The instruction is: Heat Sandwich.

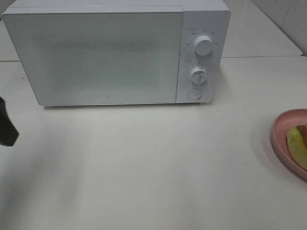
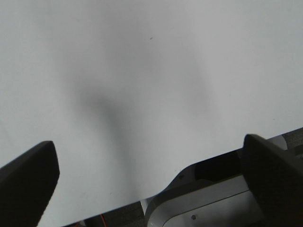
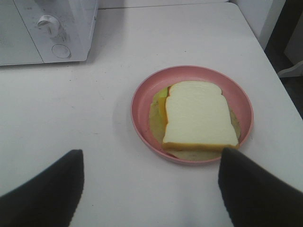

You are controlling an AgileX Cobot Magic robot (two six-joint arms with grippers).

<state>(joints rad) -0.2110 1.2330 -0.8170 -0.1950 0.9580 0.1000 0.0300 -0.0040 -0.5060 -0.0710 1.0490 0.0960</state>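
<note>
The sandwich (image 3: 200,118), white bread with tan crust over yellow-green and reddish filling, lies on a round pink plate (image 3: 142,101). In the exterior high view only the plate's left rim (image 1: 279,132) and a bit of the filling (image 1: 296,143) show at the right edge. My right gripper (image 3: 150,182) hangs open just short of the plate, holding nothing. My left gripper (image 2: 149,163) is open over bare white table; a dark piece of it (image 1: 6,125) shows at the left edge of the exterior high view. The white microwave (image 1: 115,52) stands at the back with its door closed.
The microwave has two knobs (image 1: 204,45) (image 1: 198,75) and a round button (image 1: 194,94) on its right panel. The white table (image 1: 144,163) stretches between the microwave and the plate. The table's edge and part of the robot base (image 2: 203,201) show in the left wrist view.
</note>
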